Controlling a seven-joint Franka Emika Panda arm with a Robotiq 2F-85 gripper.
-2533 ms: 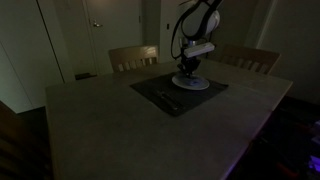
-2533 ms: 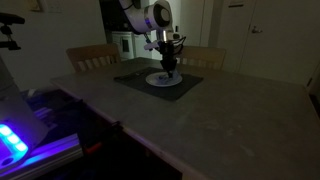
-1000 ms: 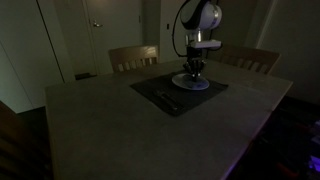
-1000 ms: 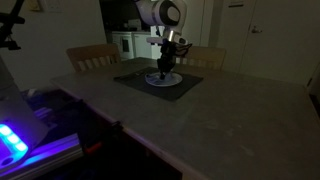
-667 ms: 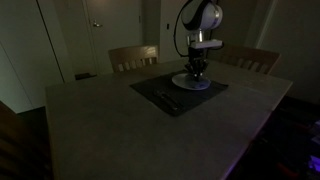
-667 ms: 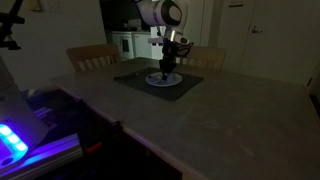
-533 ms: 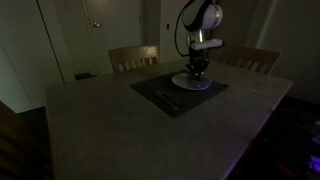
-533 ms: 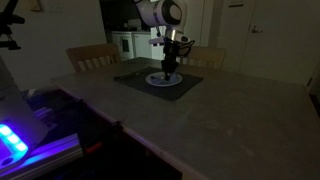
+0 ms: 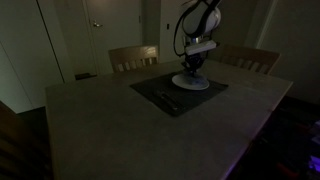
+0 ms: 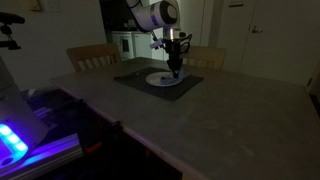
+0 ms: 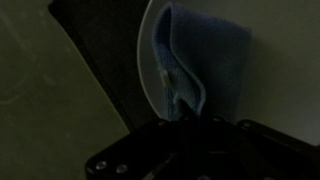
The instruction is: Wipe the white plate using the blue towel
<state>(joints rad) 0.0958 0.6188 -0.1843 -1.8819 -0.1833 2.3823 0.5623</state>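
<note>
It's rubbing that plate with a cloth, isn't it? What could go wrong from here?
The white plate rests on a dark placemat; the gripper pressing down might slide it. What looks like cutlery lies beside the plate, so a wide stroke could knock it. The blue towel is bunched at the gripper and may slip out.

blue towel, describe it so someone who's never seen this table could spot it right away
On the big table, find the dark placemat with a white plate on it. The blue towel is the bunched cloth lying on that plate, pinched by the tool. It is the only soft, blue thing there.
</note>
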